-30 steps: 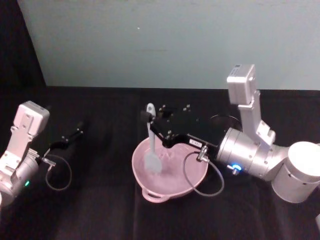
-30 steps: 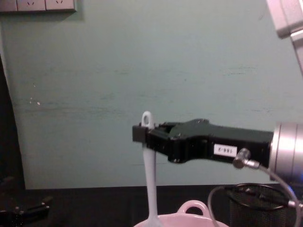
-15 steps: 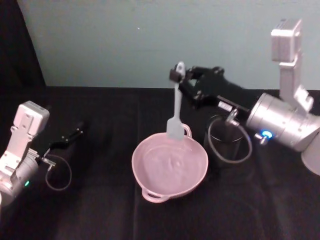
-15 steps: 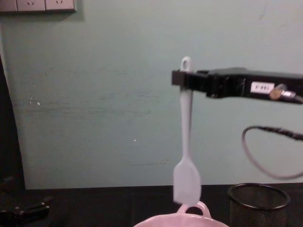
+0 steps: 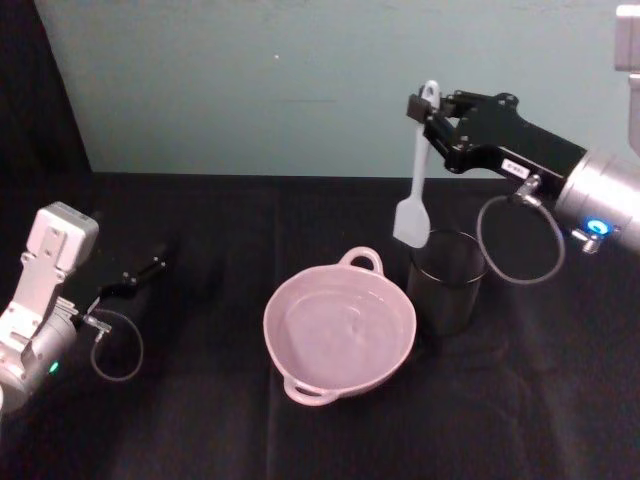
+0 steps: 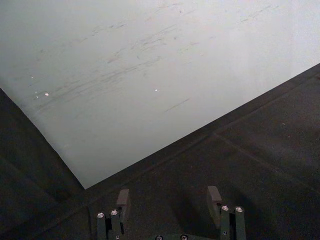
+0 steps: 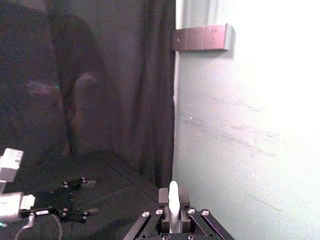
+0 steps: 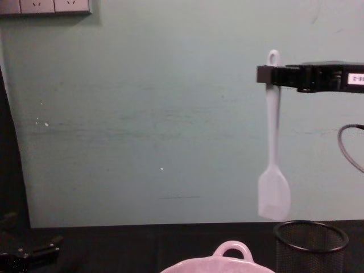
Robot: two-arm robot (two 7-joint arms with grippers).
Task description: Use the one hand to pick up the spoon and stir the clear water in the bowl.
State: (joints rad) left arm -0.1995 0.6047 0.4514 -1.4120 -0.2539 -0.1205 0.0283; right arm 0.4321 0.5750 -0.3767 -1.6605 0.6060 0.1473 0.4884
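Note:
My right gripper (image 5: 421, 108) is raised at the right, shut on the top of the white spoon (image 5: 417, 170) just below its loop hole. The spoon (image 8: 273, 136) hangs straight down, its flat scoop just above the left rim of the black mesh cup (image 8: 310, 243), clear of the water. The pink bowl (image 5: 268, 325) with clear water sits at centre, left of and below the spoon; its loop handle (image 8: 231, 249) faces the back. In the right wrist view the spoon's handle (image 7: 173, 197) stands between the closed fingers. My left gripper (image 5: 148, 268) rests open at the far left.
The mesh cup (image 5: 446, 282) stands just right of the bowl on the black cloth. A teal wall runs along the back of the table. A grey cable loop (image 5: 520, 240) hangs under the right arm. The left gripper (image 6: 168, 200) faces bare cloth.
The right gripper has lifted the spoon out of the bowl and carried it up and to the right, over the mesh cup. The left arm has not moved.

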